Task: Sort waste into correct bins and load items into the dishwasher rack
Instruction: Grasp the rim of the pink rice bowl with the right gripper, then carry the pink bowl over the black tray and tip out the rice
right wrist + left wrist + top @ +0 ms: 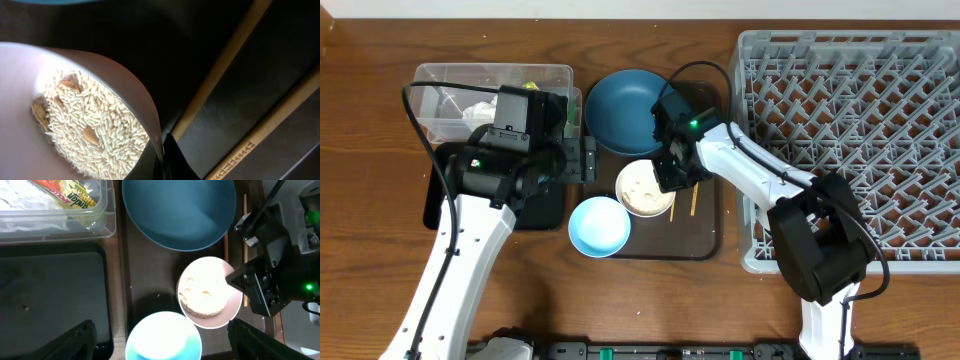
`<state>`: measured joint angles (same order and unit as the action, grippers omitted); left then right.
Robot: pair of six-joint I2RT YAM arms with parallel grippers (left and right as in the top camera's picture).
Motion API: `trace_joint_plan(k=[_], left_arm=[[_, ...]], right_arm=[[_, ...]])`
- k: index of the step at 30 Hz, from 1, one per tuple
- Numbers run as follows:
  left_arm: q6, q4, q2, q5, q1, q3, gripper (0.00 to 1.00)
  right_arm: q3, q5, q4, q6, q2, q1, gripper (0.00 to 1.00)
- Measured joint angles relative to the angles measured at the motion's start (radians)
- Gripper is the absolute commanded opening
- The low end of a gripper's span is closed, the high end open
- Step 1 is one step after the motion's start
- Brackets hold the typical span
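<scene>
The cream-white bowl (645, 189) holds the rice-like crumbs (90, 125) and sits on the dark brown tray (705, 235). My right gripper (672, 172) is shut on the bowl's right rim (150, 117). Two chopsticks (225, 65) lie on the tray just right of the bowl. The dark blue plate (625, 110) is behind it, the light blue bowl (599, 226) in front left. My left gripper (160, 340) is open and empty above the brown tray's left edge. The clear tub (450, 75) holds the tissue (478, 112) and the snack wrapper (75, 200). The black tray (50, 300) lies below it.
The grey dishwasher rack (860, 130) fills the right side, close to the brown tray's right edge. My right arm reaches from the rack side across the tray. Bare wooden table lies at the front left.
</scene>
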<state>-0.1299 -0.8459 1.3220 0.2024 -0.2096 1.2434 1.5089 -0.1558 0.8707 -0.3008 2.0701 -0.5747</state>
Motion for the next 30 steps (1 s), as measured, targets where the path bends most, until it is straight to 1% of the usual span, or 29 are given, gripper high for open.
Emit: trace_joint_plan(k=[5,8,14,18,23,30], left_arm=[[0.0,0.0,0.0,0.0,0.0,0.0,0.9],[0.0,0.0,0.0,0.0,0.0,0.0,0.9],[0.0,0.0,0.0,0.0,0.0,0.0,0.91],[0.0,-0.001,0.0,0.0,0.0,0.0,0.91],[0.0,0.0,0.0,0.0,0.0,0.0,0.91],[0.0,0.0,0.0,0.0,0.0,0.0,0.91]], right_arm=[[0.0,0.007,0.037,0.0,-0.014,0.0,0.01],[0.0,0.019,0.073,0.0,-0.057,0.001,0.01],[-0.001,0.094,0.119,0.002,-0.269,0.025,0.01],[0.0,0.201,0.12,0.02,-0.401,0.048,0.01],[0.001,0.28,0.117,0.031,-0.415,0.043,0.01],[0.001,0.315,0.11,0.034,-0.406,0.043,0.01]])
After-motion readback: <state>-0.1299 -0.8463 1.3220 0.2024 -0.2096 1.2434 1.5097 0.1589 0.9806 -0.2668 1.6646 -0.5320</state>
